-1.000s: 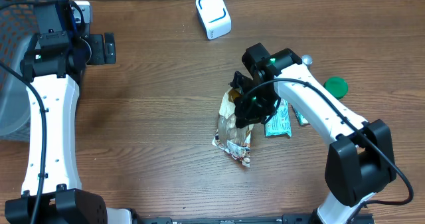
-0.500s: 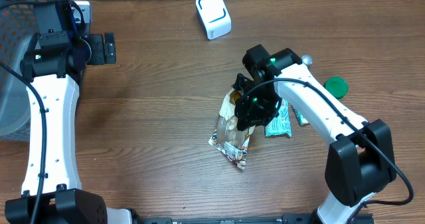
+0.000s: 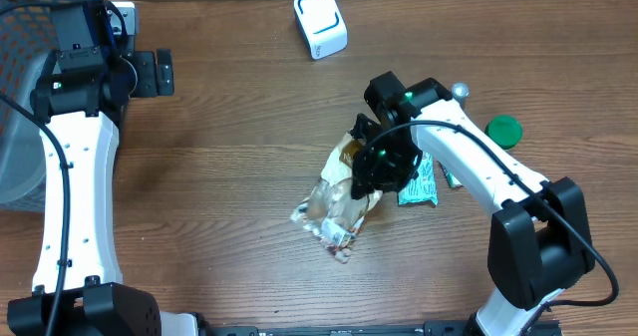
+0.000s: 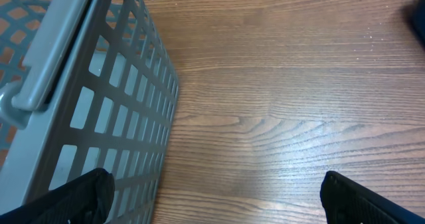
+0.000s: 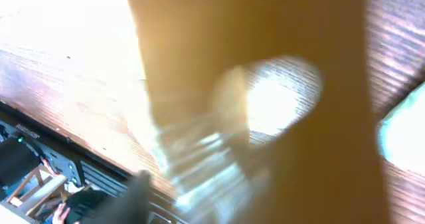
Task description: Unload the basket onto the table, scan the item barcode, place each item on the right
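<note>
The item, a crinkled clear and brown snack bag (image 3: 334, 204), lies tilted on the wooden table (image 3: 219, 186), its lower end pointing down-left. My right gripper (image 3: 373, 168) is at the bag's upper end, and its jaws are hidden from above. In the right wrist view the blurred bag (image 5: 265, 98) fills the frame, with one dark finger (image 5: 133, 201) at the bottom left. The white, blue-rimmed scanner (image 3: 320, 22) stands at the back centre. My left gripper (image 3: 159, 74) (image 4: 212, 201) hangs open and empty at the far left, by the basket.
A grey mesh basket (image 3: 15, 127) (image 4: 80, 84) stands at the table's left edge. A green and white packet (image 3: 419, 181) lies right of the bag, under my right arm. A green lid (image 3: 504, 130) and a small bottle's silver cap (image 3: 460, 90) lie further right.
The bag's lower end has swung down and to the left and the bag has sunk flatter on the table. My right gripper shifted slightly. The left arm has not moved.
</note>
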Controlling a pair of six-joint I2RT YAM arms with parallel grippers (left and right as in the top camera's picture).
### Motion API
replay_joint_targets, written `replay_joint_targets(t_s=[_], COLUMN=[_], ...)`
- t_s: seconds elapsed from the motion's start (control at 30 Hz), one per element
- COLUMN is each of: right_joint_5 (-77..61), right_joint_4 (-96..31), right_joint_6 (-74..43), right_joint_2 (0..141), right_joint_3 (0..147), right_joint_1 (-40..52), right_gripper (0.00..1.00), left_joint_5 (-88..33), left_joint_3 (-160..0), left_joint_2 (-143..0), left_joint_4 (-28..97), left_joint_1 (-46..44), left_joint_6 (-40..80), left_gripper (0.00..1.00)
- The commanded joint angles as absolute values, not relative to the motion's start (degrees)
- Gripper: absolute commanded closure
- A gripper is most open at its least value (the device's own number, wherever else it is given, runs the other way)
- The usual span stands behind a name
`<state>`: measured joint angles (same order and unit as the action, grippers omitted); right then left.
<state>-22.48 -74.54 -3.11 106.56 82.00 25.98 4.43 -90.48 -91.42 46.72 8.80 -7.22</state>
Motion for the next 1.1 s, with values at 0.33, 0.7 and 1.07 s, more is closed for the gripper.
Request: replay_joint_targets(t_s=[0.33,0.7,1.07], right_joint_5=[-14.83,-10.68,-15.55], right_joint_4=[-69.58,-63.05,-67.92], right_joint_6=[-6.96,-16.95,-19.75], right_joint_2=[106.52,106.39,106.19], right_joint_3=[81.6,83.4,83.31], right_joint_1=[26.28,26.87,38.33], right_gripper=[0.0,0.0,0.0], left_joint_5=[3.75,3.75,3.75], left_joint_3=[-90.91,-90.91,-90.91], left_joint_2=[-91.5,-91.5,-91.53], left_joint_4=[46.52,46.5,46.5], left_joint_1=[9.3,9.3,9.3], left_joint_6=[-6.61,-6.61,-6.61], left_gripper=[0.0,0.0,0.0])
